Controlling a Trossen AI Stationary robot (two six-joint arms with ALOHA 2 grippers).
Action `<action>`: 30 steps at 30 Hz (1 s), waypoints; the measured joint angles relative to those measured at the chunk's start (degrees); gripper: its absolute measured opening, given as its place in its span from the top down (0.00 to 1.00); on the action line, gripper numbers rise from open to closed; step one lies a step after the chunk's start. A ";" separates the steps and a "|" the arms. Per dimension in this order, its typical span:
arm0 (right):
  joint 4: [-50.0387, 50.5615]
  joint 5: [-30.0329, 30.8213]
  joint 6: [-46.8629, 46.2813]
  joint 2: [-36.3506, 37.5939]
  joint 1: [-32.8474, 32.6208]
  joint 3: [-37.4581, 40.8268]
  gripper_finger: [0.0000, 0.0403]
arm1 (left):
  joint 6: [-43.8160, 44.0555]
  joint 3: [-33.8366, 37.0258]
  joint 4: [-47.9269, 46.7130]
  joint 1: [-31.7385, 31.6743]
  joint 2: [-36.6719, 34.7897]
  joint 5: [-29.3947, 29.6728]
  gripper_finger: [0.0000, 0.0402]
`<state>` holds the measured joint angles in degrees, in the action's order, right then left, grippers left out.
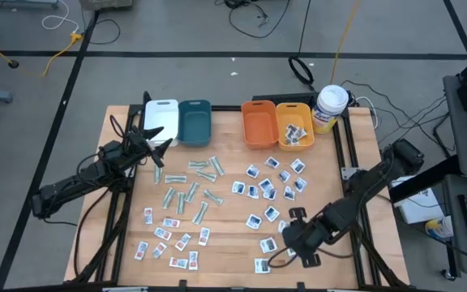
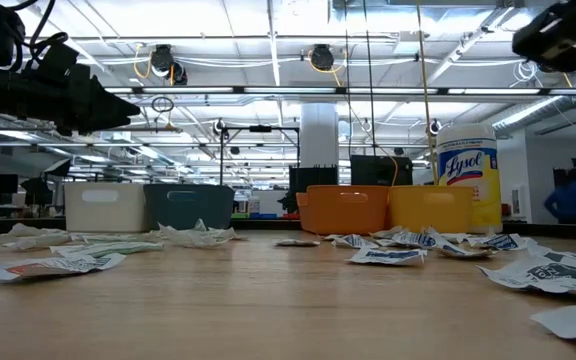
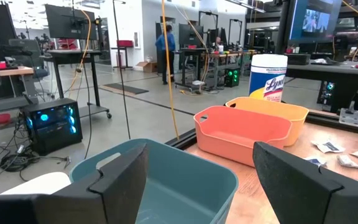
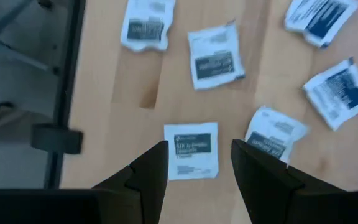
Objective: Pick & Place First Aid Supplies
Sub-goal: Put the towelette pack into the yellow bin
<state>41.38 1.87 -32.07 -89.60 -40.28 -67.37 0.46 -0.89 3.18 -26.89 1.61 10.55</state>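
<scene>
The first aid supplies lie scattered flat on the wooden table. White packets with blue print (image 1: 274,182) are at the right, ones with red print (image 1: 169,235) at the front left, and pale-green strips (image 1: 189,191) at the left middle. My right gripper (image 1: 284,237) hangs open above the front-right packets, pointing steeply down. In the right wrist view one blue-print packet (image 4: 191,149) lies on the table just past the open fingertips (image 4: 199,148), untouched. My left gripper (image 1: 159,139) waits open and level beside the teal bin (image 3: 166,180).
A white bin (image 1: 160,118), a teal bin (image 1: 194,122), an orange bin (image 1: 258,123) and a yellow bin (image 1: 294,122) holding a few packets line the far edge. A white canister (image 1: 331,107) stands at their right. A person (image 2: 571,195) stands in the room beyond.
</scene>
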 joint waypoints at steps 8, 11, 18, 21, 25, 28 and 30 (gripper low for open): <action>-0.52 2.91 -0.11 -6.20 -3.68 0.02 0.58 | -0.02 0.00 0.00 0.00 0.00 0.00 0.26; -1.01 2.90 -0.25 -8.67 -4.72 0.02 0.58 | 0.01 0.01 0.00 -0.01 -0.02 0.00 0.26; -0.91 7.29 -0.27 -13.45 -6.18 0.02 0.58 | 0.01 0.02 0.00 0.00 0.00 0.00 0.26; -0.96 7.14 -0.27 -14.78 -6.16 0.02 0.58 | -0.01 0.02 0.00 0.00 0.00 0.00 0.26; -2.35 7.05 -0.26 -15.46 -6.14 0.04 0.58 | -0.02 0.01 0.00 0.00 -0.01 0.00 0.26; -4.77 7.25 -0.27 -15.52 -5.97 0.48 0.58 | -0.02 0.00 0.00 0.00 0.00 0.00 0.26; -5.97 7.11 -0.27 -15.52 -5.81 0.66 0.60 | 0.01 0.02 0.00 -0.02 -0.02 0.00 0.26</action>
<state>35.41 8.98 -32.34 -105.12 -46.09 -66.71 0.47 -0.86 3.18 -26.92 1.59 10.55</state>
